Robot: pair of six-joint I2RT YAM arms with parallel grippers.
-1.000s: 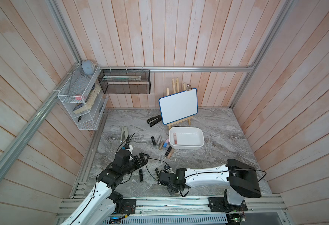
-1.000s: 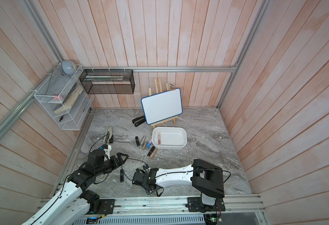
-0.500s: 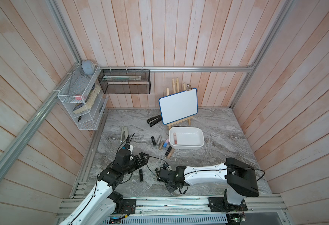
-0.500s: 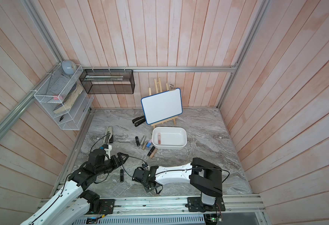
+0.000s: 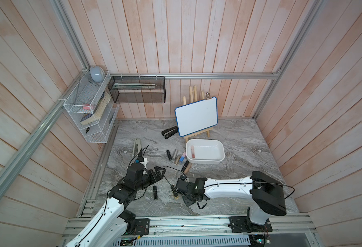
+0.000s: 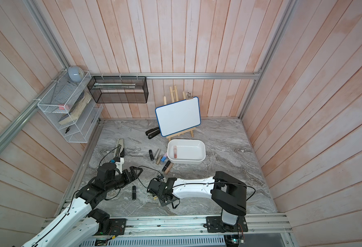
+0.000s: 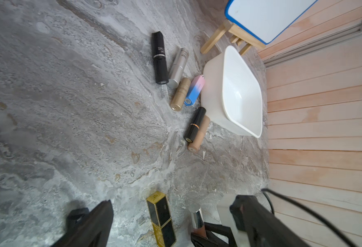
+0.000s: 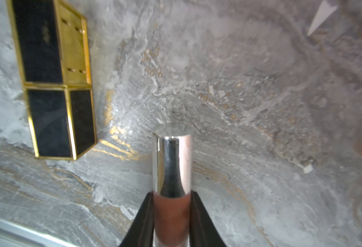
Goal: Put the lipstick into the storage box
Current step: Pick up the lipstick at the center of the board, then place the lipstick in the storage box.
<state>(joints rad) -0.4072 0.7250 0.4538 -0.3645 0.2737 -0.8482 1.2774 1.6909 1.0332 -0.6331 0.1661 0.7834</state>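
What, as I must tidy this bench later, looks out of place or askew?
Loose lipsticks lie scattered at odd angles on the marble beside the storage box, which holds only one pink tube. A black lipstick lies near the left gripper. Nothing looks spilled or broken.

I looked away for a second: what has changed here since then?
The right gripper edged a little forward and closed on the silver-capped lipstick. The left gripper stays open in place; the storage box and the other lipsticks have not moved.
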